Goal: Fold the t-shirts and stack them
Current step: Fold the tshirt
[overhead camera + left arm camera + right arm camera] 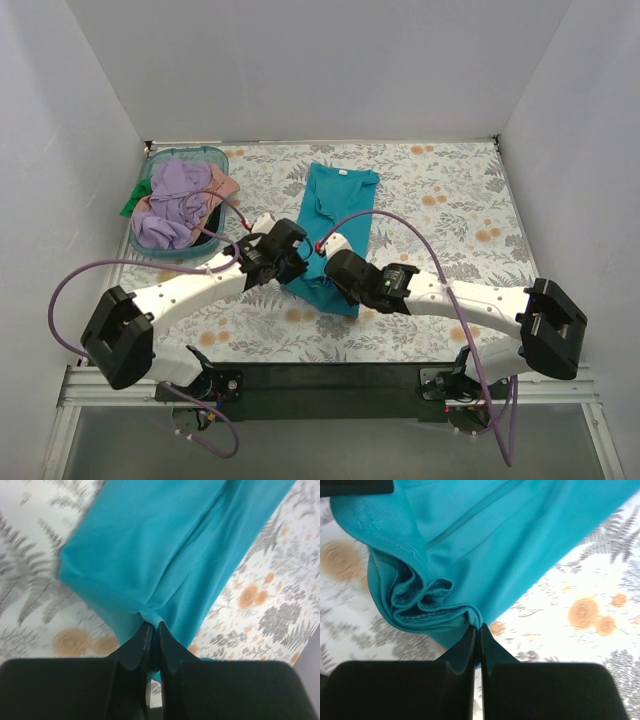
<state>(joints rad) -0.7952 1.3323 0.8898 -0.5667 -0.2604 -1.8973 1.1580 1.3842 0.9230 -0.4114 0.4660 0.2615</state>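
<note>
Since the teal shirt point(338, 205) lies long-ways, near to far on the table point(450, 200), both hold its near end: L gripper point(152, 629) & R gripper point(476, 629) squeezed tight on cloth, side by side.

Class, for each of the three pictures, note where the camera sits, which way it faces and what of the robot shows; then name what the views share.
Top external: above and behind the arms, looking down at the table, teal t-shirt and basket; both arms show.
Left wrist: on the left arm, facing along the left gripper, shut on the shirt's edge.
Right wrist: on the right arm, facing along the right gripper, shut on bunched hem.
Shared: all three show the teal t-shirt on the floral table.
</note>
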